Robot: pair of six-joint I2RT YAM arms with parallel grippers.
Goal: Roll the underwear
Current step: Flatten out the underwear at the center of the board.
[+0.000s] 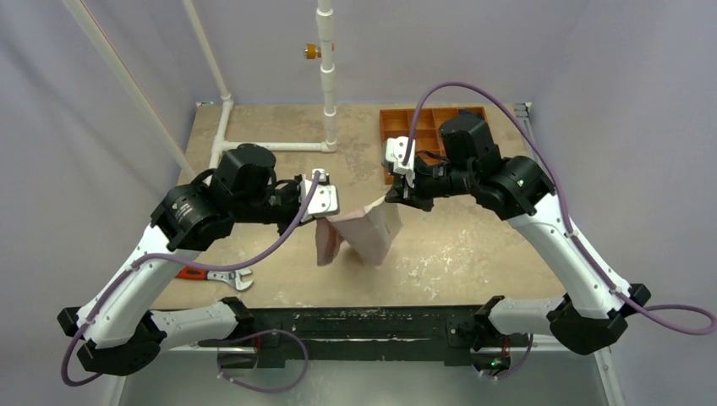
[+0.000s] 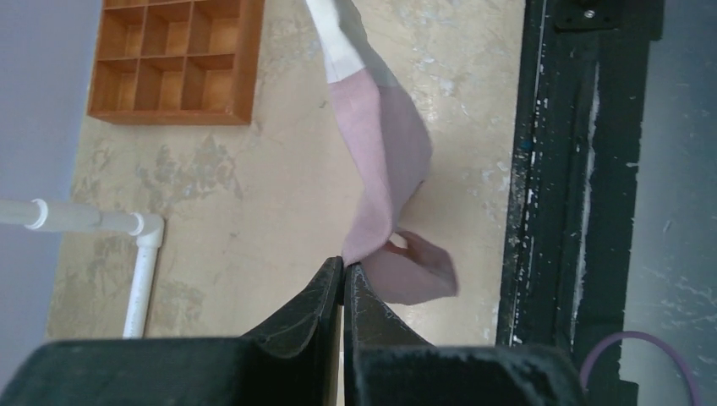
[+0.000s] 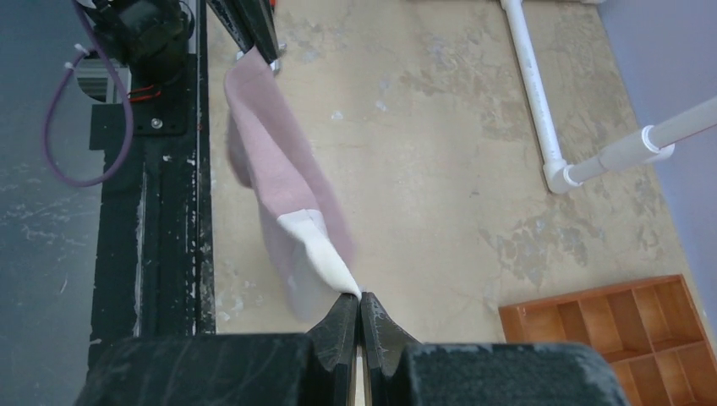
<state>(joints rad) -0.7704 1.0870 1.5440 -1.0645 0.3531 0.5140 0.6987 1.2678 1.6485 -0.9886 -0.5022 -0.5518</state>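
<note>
The underwear (image 1: 365, 230), pale dusty-pink with a cream-white panel, hangs in the air between my two grippers above the table's middle. My left gripper (image 1: 325, 211) is shut on its pink corner; in the left wrist view the jaws (image 2: 344, 269) pinch the pink cloth (image 2: 385, 161), which stretches away and up. My right gripper (image 1: 391, 200) is shut on the cream-white corner; in the right wrist view the jaws (image 3: 359, 298) pinch the white tip, and the underwear (image 3: 279, 161) sags toward the other gripper.
An orange compartment tray (image 1: 423, 127) stands at the back right and shows in both wrist views (image 2: 173, 59) (image 3: 617, 326). A white pipe frame (image 1: 279, 145) stands at the back left. A red-handled wrench (image 1: 216, 275) lies near the front left. The black base rail (image 1: 363, 317) runs along the near edge.
</note>
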